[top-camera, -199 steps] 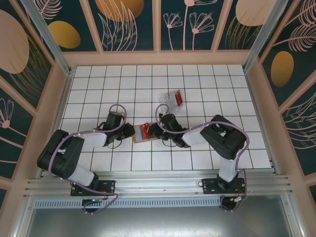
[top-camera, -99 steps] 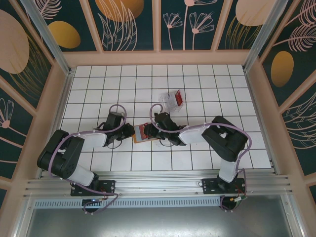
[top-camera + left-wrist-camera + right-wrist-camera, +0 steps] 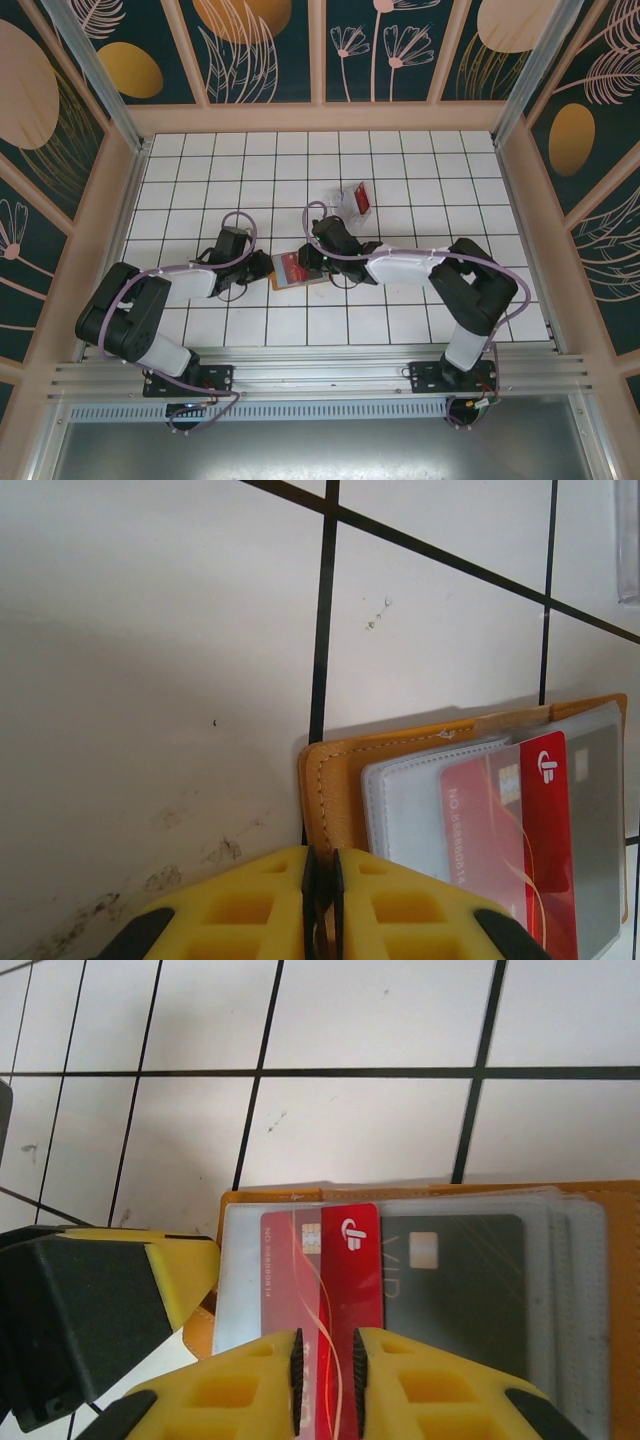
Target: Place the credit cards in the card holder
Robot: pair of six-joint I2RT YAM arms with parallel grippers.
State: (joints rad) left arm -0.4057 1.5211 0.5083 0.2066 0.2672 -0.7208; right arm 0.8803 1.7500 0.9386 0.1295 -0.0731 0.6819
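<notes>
The orange card holder (image 3: 293, 270) lies open on the tiles, its clear sleeves up. My left gripper (image 3: 325, 885) is shut on its near orange edge (image 3: 335, 780). A red credit card (image 3: 335, 1260) lies flat on the sleeves, its left half under clear plastic. My right gripper (image 3: 325, 1380) hovers over this card, jaws a narrow gap apart, with the card's face showing between them. A dark credit card (image 3: 455, 1280) sits in the sleeve to the right. In the top view the right gripper (image 3: 316, 258) is at the holder's right side and the left gripper (image 3: 264, 266) at its left.
A clear plastic case (image 3: 352, 201) with a red card in it lies on the tiles behind the holder. Wooden walls fence the white tiled table (image 3: 440, 170) on three sides. The left gripper's yellow and black finger (image 3: 90, 1310) shows beside the holder in the right wrist view.
My right gripper has risen a little over the holder, and its elbow has swung out to the right. The left arm has stayed put.
</notes>
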